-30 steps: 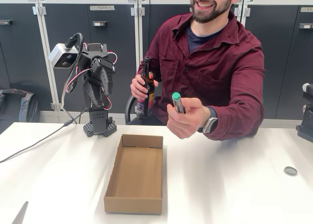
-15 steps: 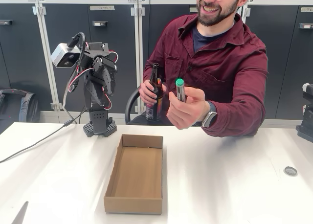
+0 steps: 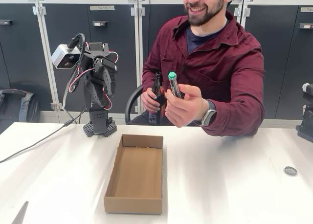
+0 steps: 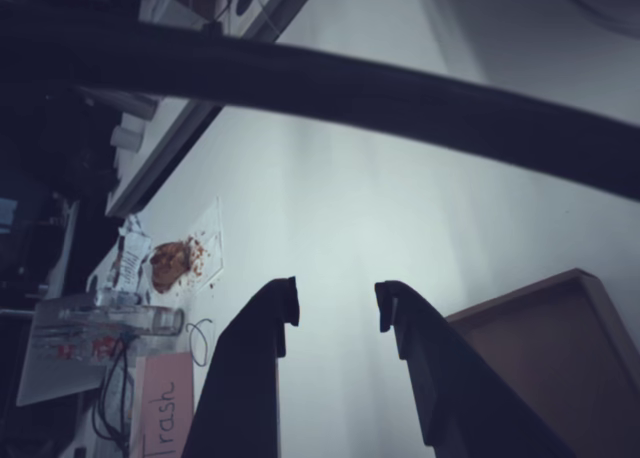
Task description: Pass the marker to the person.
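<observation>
Behind the box (image 3: 135, 172), the person (image 3: 215, 62) already has the marker (image 3: 172, 84) upright in one hand, a bottle (image 3: 156, 89) in the other. The gripper (image 4: 337, 308) is folded back by the arm's base, jaws apart and empty. Only risk I see: the marker slipping into the box; white table (image 3: 234, 185), grey cabinets (image 3: 68, 48) behind.

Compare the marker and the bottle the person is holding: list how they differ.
The marker is slim with a green cap; the bottle is thicker, dark glass. The marker is held forward in the hand nearer the camera; the bottle stays back near the chest in the other hand. The marker shows nearly whole; the bottle is partly hidden. Both are roughly upright, in the person's hands, not in the tool.
</observation>
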Available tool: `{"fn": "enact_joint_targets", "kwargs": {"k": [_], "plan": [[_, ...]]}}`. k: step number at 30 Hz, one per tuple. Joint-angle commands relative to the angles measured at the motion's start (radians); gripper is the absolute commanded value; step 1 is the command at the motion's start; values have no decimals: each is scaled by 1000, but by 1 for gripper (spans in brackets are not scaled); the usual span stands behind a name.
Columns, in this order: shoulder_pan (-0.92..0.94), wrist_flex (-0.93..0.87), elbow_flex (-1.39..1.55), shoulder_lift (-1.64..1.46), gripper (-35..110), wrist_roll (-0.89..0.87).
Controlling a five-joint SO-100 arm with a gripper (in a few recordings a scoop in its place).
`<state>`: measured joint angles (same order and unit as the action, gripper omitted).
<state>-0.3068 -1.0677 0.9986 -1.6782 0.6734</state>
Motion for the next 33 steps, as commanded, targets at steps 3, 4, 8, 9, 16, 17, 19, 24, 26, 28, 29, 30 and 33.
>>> {"fn": "enact_joint_targets", "kwargs": {"k": [3,4,8,9,16,17,19,24,26,28,29,30,33], "plan": [[0,-17,-37,-15,16,-9],[0,-18,-37,-15,16,-8],[6,-6,-11,-15,15,2],[11,-2,-6,-15,15,2],[34,25,9,-6,15,23],[34,25,11,-6,15,25],[31,20,14,-8,15,26],[25,17,15,-11,15,21],[25,17,15,-11,15,18],[28,28,15,-11,15,14],[32,43,12,-11,15,6],[38,38,-9,-3,15,2],[38,-2,-35,21,16,12]]}}
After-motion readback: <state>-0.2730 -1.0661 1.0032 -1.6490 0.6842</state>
